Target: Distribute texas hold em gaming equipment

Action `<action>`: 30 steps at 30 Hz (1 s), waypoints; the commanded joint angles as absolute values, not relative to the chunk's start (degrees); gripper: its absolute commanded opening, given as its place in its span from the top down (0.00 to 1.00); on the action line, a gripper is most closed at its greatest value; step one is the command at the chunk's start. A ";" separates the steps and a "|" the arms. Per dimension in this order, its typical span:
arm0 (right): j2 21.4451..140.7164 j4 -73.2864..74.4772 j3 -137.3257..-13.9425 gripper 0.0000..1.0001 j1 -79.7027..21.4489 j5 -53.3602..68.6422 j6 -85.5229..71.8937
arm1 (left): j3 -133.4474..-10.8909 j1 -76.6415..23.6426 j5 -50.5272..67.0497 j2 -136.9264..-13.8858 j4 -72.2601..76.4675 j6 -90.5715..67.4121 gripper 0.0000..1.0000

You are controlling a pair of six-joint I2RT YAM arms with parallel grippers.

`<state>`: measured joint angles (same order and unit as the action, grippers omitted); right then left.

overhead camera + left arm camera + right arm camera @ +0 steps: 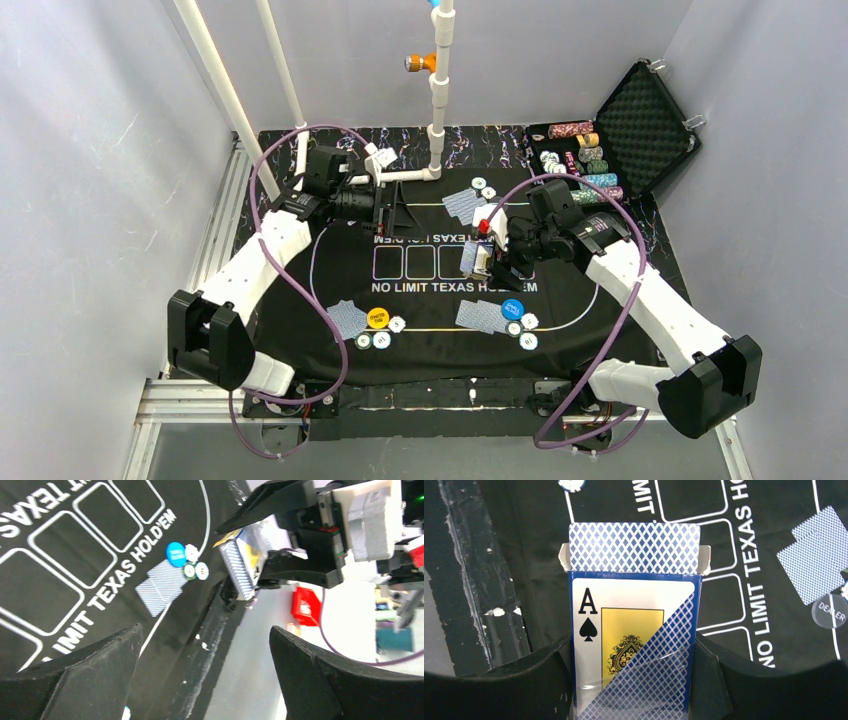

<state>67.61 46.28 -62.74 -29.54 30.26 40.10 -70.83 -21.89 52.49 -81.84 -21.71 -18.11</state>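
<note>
Two black fingers of the right gripper clamp the sides of a card box, with the jaws closed only to the box's width. The flap is open and a blue-backed deck sticks out of the top. The box's face shows a letter A over a black spade, beside a yellow panel. The box hangs above the middle of the black mat, over its row of outlined rectangles.

The left gripper faces it from the far left of the mat. Its jaws are spread wide with nothing between them, and in its own wrist view the box sits just ahead.

Three small sets lie on the mat:
- **Near the left arm:** the left cards overlap, with a yellow disc and the left chips just beside them.
- **Near the right arm:** the right cards lie by a blue disc and the right chips.
- **Beyond the held box:** the far cards lie with the far chips.

The mat reads "NO LIMIT TEXAS HOLD'EM" in white, partly covered from above by the right gripper. In the right wrist view a clear disc reads "DEALER" and touches a corner of overlapped cards. The print on the coloured discs is too small to read.

An open case at the far right corner holds chip stacks. A white pipe frame stands at the far edge, its foot just behind the left gripper.
</note>
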 commanded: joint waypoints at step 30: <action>68.35 42.32 -62.96 0.99 -33.70 35.16 39.48 | -66.88 -31.11 60.38 -89.80 -12.02 -29.13 0.60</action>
